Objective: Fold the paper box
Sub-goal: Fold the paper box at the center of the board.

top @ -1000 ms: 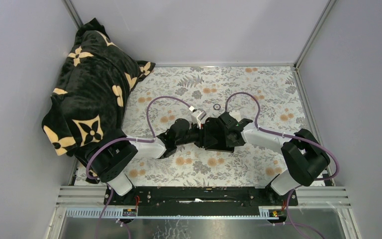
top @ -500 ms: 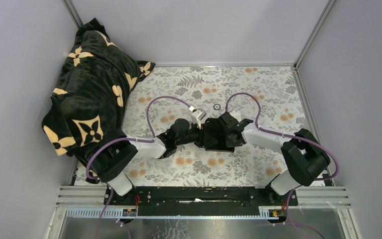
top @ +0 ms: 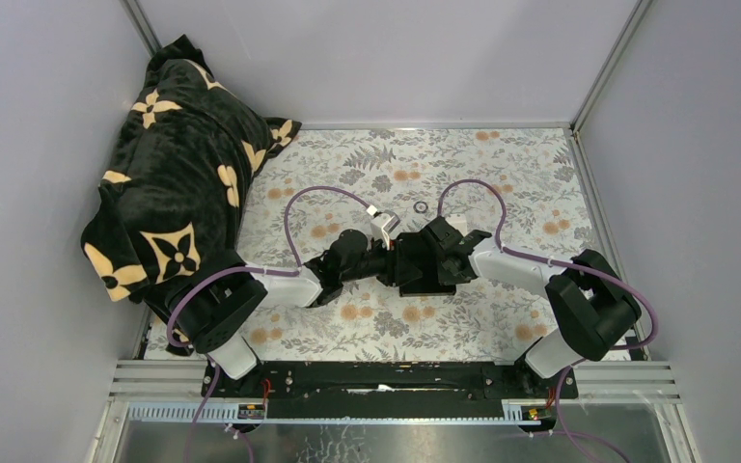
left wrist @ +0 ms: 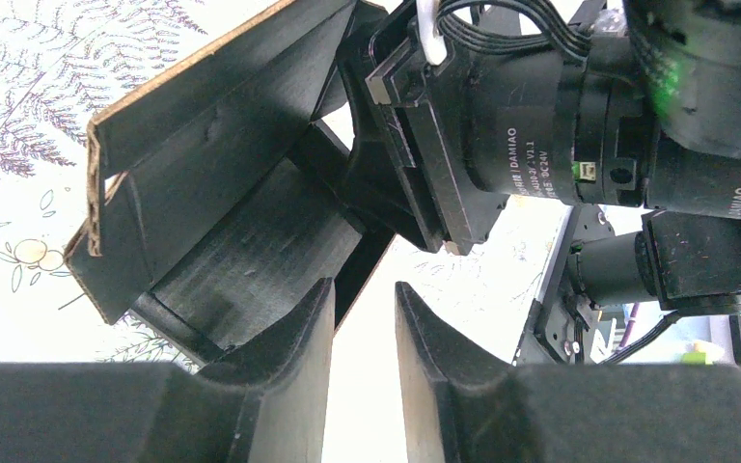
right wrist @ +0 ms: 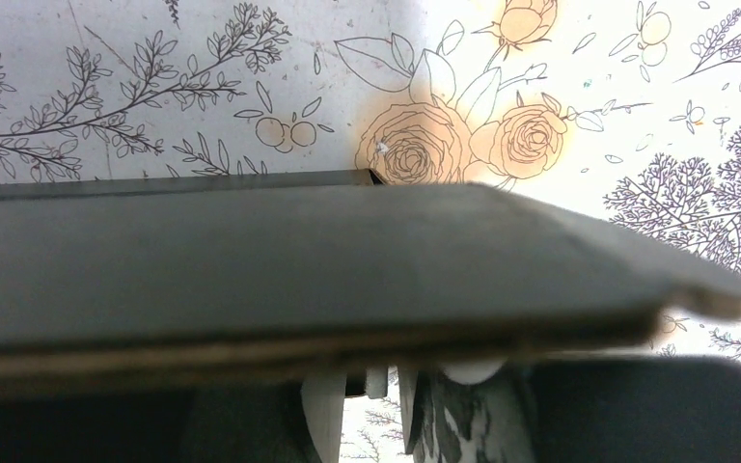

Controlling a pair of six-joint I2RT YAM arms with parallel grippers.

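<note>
Overhead view: two white-and-black robot arms met at the centre of a table [top: 502, 183] covered in a pale cloth printed with grey ferns and orange roses. Between them lay the paper box [top: 423, 262], a matte black, angular shape of thin card, part folded, just right of the frame's centre. The left gripper [top: 391, 260] reached it from the left and the right gripper [top: 451, 253] from the right, black on black. Looped purple cables [top: 323, 193] arched above both wrists. A plush black blanket [top: 178, 164] with cream flower motifs was heaped at the upper left. A small dark ring [top: 421, 206] lay on the cloth just above the box.

Left wrist view: the box [left wrist: 222, 193] filled the upper left, its creased panels standing at angles, a raw brown edge showing along the card. The left gripper [left wrist: 362, 289] had its two dark, tapered fingers [left wrist: 289, 338] slightly parted, bright table showing through the gap; the box lay against the outer side of the left finger. The right arm's cylindrical black wrist [left wrist: 540, 106] filled the upper right.

Right wrist view: a smooth black panel of the box [right wrist: 299, 260] crossed the whole frame, hiding the fingertips, so I could not tell whether that gripper was clamped or released.
</note>
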